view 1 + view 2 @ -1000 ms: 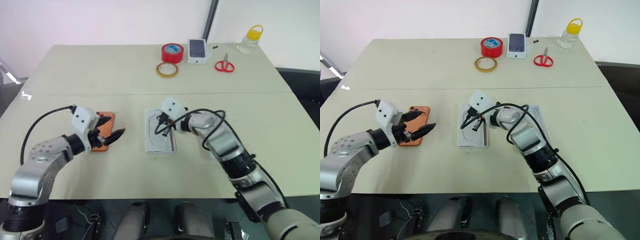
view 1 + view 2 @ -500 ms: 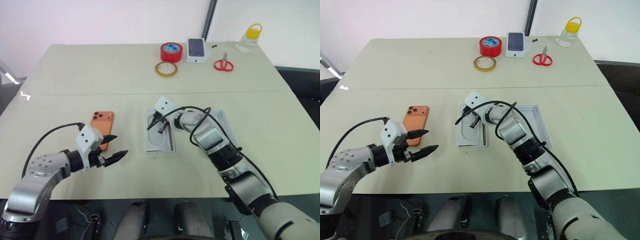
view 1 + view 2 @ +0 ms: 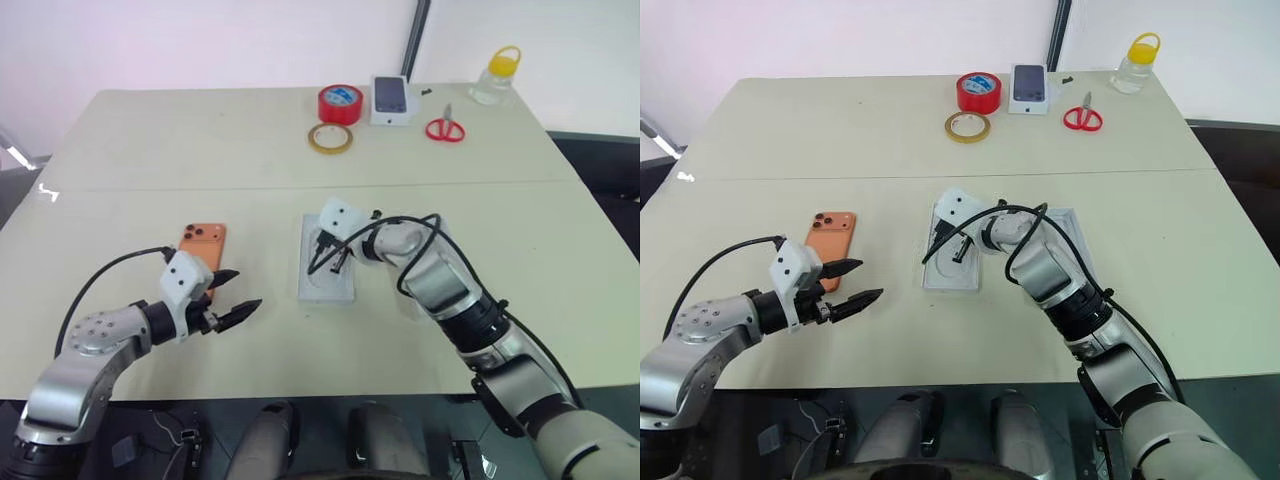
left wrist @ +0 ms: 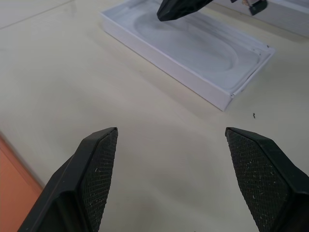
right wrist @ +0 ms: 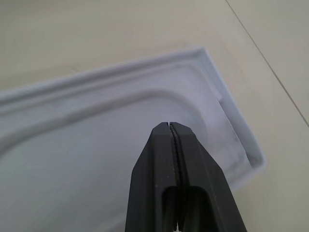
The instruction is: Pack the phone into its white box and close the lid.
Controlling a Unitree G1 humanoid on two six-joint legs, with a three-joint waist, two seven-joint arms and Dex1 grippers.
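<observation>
The phone (image 3: 829, 234) lies flat, back up, on the tabletop (image 3: 840, 130), left of centre. The left pincer (image 3: 855, 283) hovers just beside the phone's near right corner, fingers spread and grasping nothing. The right pincer (image 3: 333, 262) is clenched with fingers pressed together, its tip over the rounded recess of a flat white insert (image 3: 327, 272) at the tabletop's centre. A shallow white tray (image 3: 1077, 237) lies immediately right of the insert, partly hidden by the right arm.
</observation>
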